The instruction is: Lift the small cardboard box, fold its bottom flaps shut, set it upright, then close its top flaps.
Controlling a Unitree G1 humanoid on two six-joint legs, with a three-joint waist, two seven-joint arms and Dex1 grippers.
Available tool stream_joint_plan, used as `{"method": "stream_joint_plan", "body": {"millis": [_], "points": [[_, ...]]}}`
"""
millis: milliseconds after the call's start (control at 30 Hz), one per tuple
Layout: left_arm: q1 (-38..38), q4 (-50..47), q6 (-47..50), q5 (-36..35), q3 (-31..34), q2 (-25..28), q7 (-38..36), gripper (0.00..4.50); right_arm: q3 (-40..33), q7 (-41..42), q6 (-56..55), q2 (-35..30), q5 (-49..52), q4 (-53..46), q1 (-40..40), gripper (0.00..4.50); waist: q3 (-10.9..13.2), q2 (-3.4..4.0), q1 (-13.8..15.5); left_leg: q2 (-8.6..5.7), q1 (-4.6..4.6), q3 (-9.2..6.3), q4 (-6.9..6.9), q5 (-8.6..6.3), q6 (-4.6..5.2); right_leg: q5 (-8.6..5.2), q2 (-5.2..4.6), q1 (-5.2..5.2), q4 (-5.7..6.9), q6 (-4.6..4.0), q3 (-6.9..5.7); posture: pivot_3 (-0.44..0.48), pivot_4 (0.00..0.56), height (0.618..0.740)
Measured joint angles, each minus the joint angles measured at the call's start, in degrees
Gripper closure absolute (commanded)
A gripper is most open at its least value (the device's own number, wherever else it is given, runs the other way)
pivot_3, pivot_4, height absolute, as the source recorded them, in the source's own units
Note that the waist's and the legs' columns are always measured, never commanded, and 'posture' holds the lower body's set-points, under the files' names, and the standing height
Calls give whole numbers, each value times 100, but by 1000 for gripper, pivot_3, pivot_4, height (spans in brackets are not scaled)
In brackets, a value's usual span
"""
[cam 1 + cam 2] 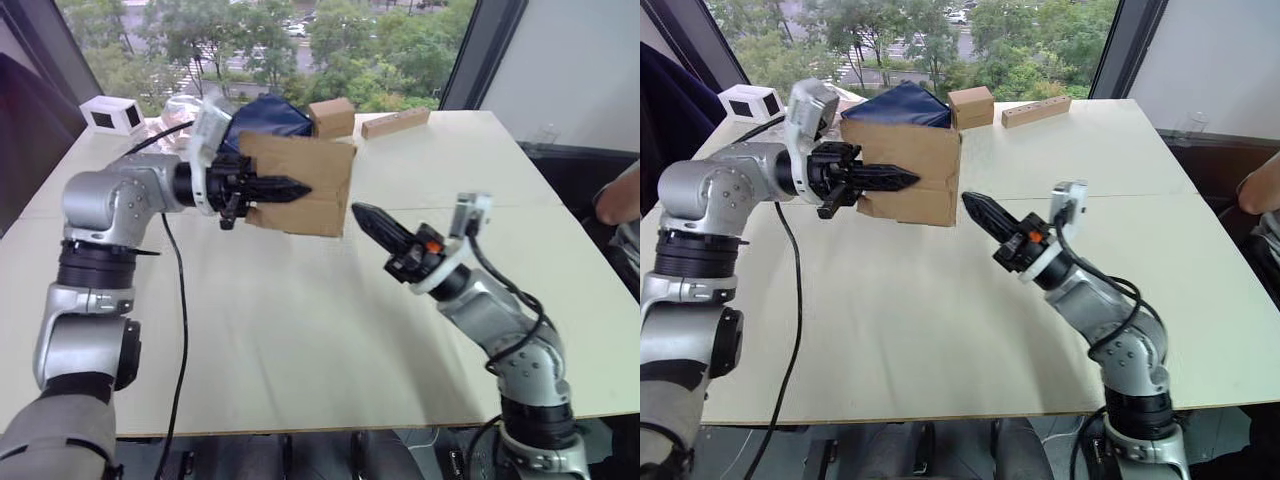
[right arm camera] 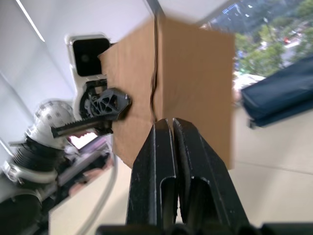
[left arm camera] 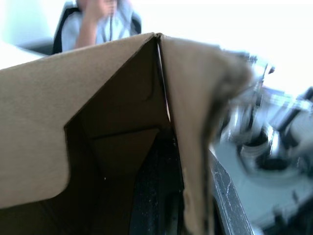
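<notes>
My left gripper (image 1: 285,187) holds the small cardboard box (image 1: 325,165) up in the air above the far middle of the table. It is shut on one wall, with one black finger along the outside and the other inside, as the left wrist view shows. That view looks into the box's brown inside (image 3: 122,98), past a flap with a slanted corner (image 3: 34,147); I cannot tell whether it is a top or a bottom flap. My right gripper (image 1: 358,212) is shut and empty. It points at the box's lower right edge (image 2: 195,73), its tip almost touching.
Behind the held box lie a dark blue bag (image 1: 270,112), a smaller brown cube-like box (image 1: 332,116) and a long tan block (image 1: 396,122). A white device (image 1: 112,115) stands at the far left. A person's arm (image 1: 620,195) shows beyond the right edge of the table (image 1: 300,330).
</notes>
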Motion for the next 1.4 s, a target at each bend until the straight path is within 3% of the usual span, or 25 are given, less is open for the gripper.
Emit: {"method": "stream_joint_plan", "body": {"millis": [100,233,333,500,733,833,1200,1233,1300,1400], "points": [[-456,275,-409,709,-556,190,-132,4500,-395,-105,124,-423,285,-282,82,4412,0,0,-18,-2,1,1,-1,-1,1,0,2,0,1,0,1,0,150,740],[-1060,541,-1157,1906,-1783,429,-854,4500,-824,79,605,-1861,255,-814,630,4412,0,0,-8,-10,-1,3,-2,-3,5,-1,5,0,-5,-1,1,0,150,740],[-1412,675,-1264,2510,-2393,192,-1031,4500,-791,443,878,-2805,-255,-1071,998,4412,0,-4,2,-16,-3,3,5,-3,7,-1,5,6,-8,0,2,0,150,740],[-1490,379,-1152,3340,-3406,-324,-1166,4500,-503,662,1109,-3675,-1006,-1491,1117,4412,3,-8,-32,4,-6,-1,7,-11,22,-3,28,3,-12,1,7,0,150,740],[-1478,-254,-469,3869,-4192,-531,-1177,4500,-31,521,1290,-3727,-1523,-1996,1307,4412,2,-6,-3,18,-7,-3,31,-19,34,-5,40,4,0,-2,13,0,150,740],[-1460,-283,-298,4087,-4299,-736,-1004,4500,54,400,1317,-3615,-1696,-2050,1355,4412,2,-6,10,23,-20,-5,75,-43,75,-5,41,13,2,-2,11,0,150,740],[-1128,-949,172,4492,-4640,-893,-911,4500,342,314,1317,-3177,-2171,-2042,1376,4412,-1,-2,1,25,-15,-4,80,-46,81,-4,40,21,2,-1,15,0,150,740],[-1126,-963,247,4493,-4643,-915,-926,3962,356,316,1322,-3144,-2201,-2033,1343,4500,-1,-2,1,24,-15,-4,81,-46,82,-4,40,21,2,-1,15,0,150,740],[-1107,-962,285,4471,-4644,-953,-961,3483,382,320,1335,-3111,-2223,-2025,1250,4500,-1,-2,1,25,-15,-4,81,-46,81,-4,40,21,3,-1,15,0,150,740],[-1082,-945,394,4432,-4646,-1094,-963,2252,422,343,1410,-3081,-2241,-1991,1093,4500,-1,-2,7,25,-15,-5,82,-46,81,-4,40,21,3,-1,14,0,150,740]]}}
